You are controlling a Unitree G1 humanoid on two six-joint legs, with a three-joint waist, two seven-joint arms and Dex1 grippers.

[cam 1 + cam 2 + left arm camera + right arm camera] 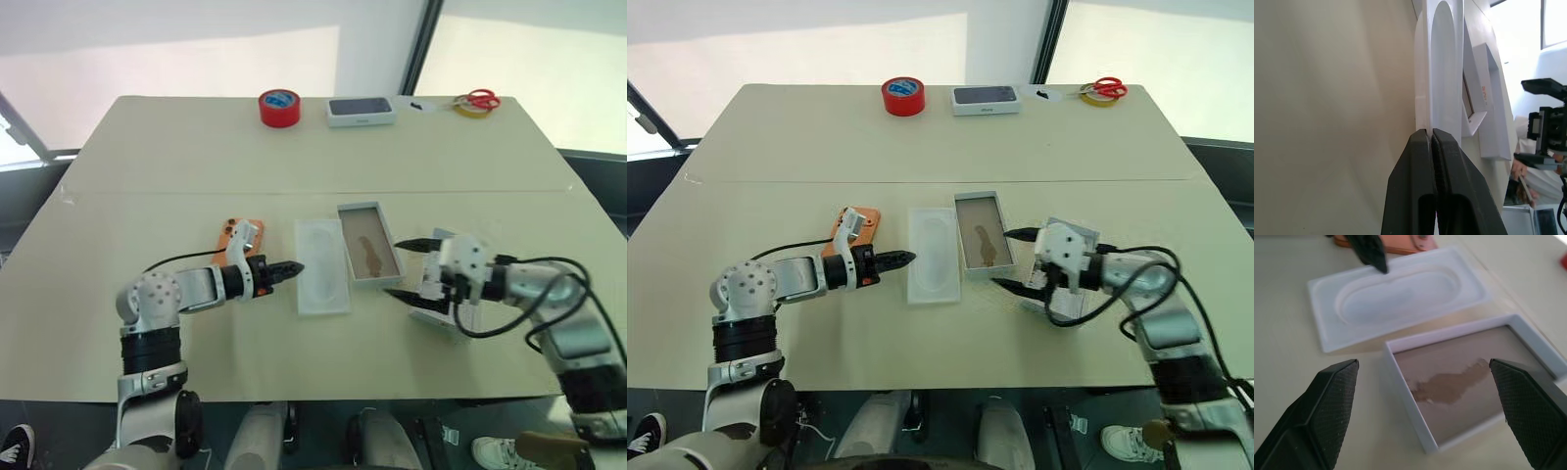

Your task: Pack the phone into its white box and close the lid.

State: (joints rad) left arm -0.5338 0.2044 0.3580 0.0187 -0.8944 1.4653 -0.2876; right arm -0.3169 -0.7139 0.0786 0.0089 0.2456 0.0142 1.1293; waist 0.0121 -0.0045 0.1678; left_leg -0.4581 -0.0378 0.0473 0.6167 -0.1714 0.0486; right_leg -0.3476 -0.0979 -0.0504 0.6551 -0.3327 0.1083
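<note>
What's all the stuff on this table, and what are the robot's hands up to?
Phone: one, orange, on the table partly behind the left gripper.
Insert with oval recess: one, white, mid-table, beside the box.
White box: one, brownish floor, open and holding nothing, to the right of the insert.
Lid: one, white, under the right gripper, mostly hidden.
Tape roll: one, red, far edge.
Closed box with dark top: one, white, far edge.
Scissors: one pair, red handles, far right corner.
Table: one, beige.
Left gripper: black, shut, tips at the insert's edge.
Right gripper: black, open wide, beside the white box.
</note>
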